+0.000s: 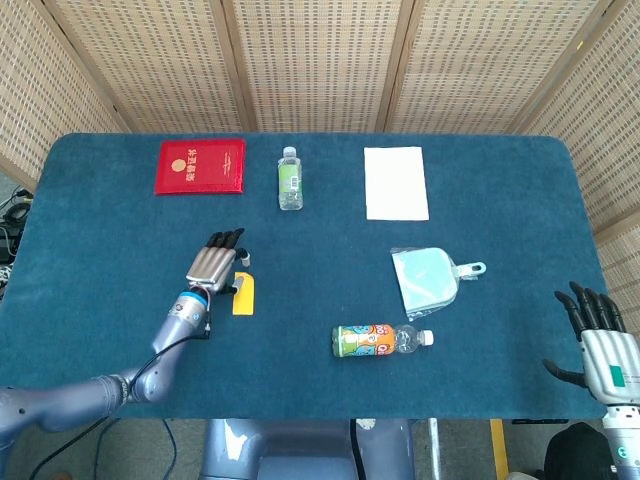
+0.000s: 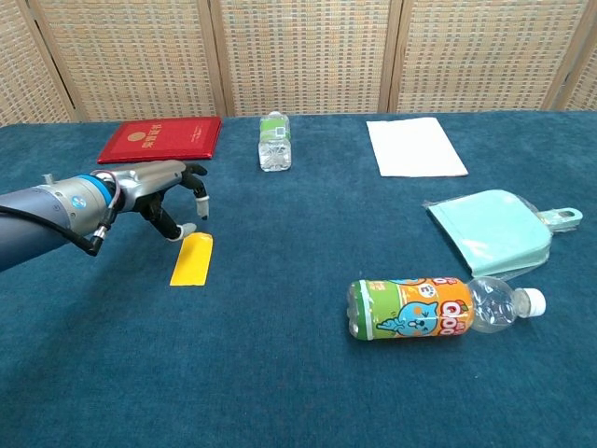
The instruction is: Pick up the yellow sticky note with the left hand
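The yellow sticky note (image 1: 244, 294) (image 2: 191, 259) lies flat on the blue table. My left hand (image 1: 214, 264) (image 2: 168, 191) hovers just above and to the left of the note's far end, palm down, fingers spread and curved, holding nothing. Its thumb tip sits close to the note's far edge; I cannot tell whether it touches. My right hand (image 1: 600, 340) stays at the table's right front corner, fingers spread, empty; the chest view does not show it.
A red booklet (image 1: 200, 166) lies at the back left, a small clear bottle (image 1: 289, 179) beside it, a white sheet (image 1: 396, 183) further right. A light-blue dustpan (image 1: 428, 279) and an orange drink bottle (image 1: 380, 340) lie right of the note.
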